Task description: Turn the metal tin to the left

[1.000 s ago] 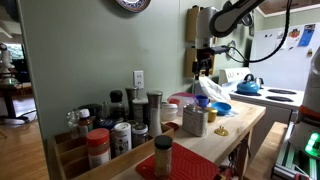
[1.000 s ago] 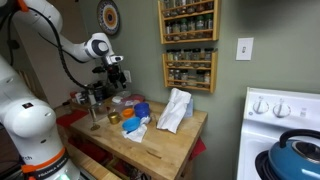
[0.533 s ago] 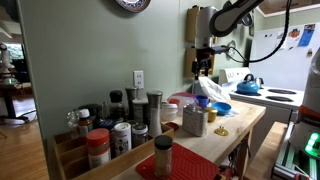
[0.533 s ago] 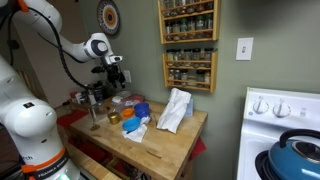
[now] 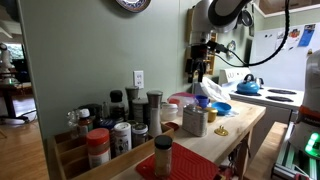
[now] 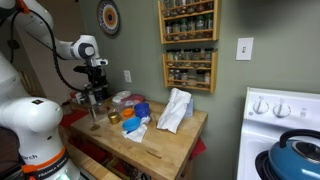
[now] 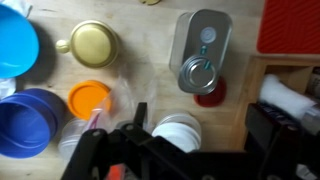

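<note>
While the gripper [image 5: 201,71] hangs in the air well above the far part of the wooden table [image 5: 238,128], the metal tin [image 5: 195,121] stands upright on that table, untouched, right of the crowd of spice jars [image 5: 120,128] and near the blue bowls [image 5: 217,106]. In the wrist view the tin [image 7: 203,40] is seen from above. Its top is a rounded rectangle whose long axis runs from the top of the picture toward the bottom, and a round cap [image 7: 200,73] sits at the lower end. A gold lid [image 7: 93,43] and an orange lid [image 7: 90,97] lie to its left, and a red mat [image 7: 291,25] lies to its right. The dark fingers [image 7: 88,155] at the bottom edge are spread wide and hold nothing, though that part is blurred.
</note>
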Robot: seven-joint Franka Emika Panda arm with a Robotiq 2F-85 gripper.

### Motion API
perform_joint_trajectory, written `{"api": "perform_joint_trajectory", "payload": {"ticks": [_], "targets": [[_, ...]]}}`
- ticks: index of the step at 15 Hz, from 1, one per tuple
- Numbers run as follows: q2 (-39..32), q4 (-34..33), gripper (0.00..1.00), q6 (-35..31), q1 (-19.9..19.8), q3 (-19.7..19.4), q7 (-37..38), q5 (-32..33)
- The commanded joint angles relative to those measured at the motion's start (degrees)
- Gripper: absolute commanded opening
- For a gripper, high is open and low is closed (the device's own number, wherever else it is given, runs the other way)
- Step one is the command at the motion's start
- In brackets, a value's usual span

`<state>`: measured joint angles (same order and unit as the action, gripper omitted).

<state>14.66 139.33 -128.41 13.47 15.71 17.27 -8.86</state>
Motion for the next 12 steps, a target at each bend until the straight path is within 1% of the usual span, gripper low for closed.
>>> {"api": "perform_joint_trajectory", "payload": {"ticks": [1, 2, 4, 8, 9, 12], "targets": [[-2.19, -0.09, 1.00, -1.34, 2.97, 1.08, -2.94, -4.52], [-0.73, -0.12, 1.00, 0.01, 1.87, 0.74, -1.02, -2.72], [-1.46, -0.11, 1.00, -0.37, 2.72, 1.28, -1.24, -3.12], [-1.70, -0.11, 1.00, -0.45, 2.77, 1.26, -1.67, -3.19], [-3.28, -0.43, 1.00, -0.97, 3.36, 1.35, -3.30, -4.09], [-5.94, 0.27, 1.00, -2.49, 4.02, 1.59, -5.05, -5.08]]}}
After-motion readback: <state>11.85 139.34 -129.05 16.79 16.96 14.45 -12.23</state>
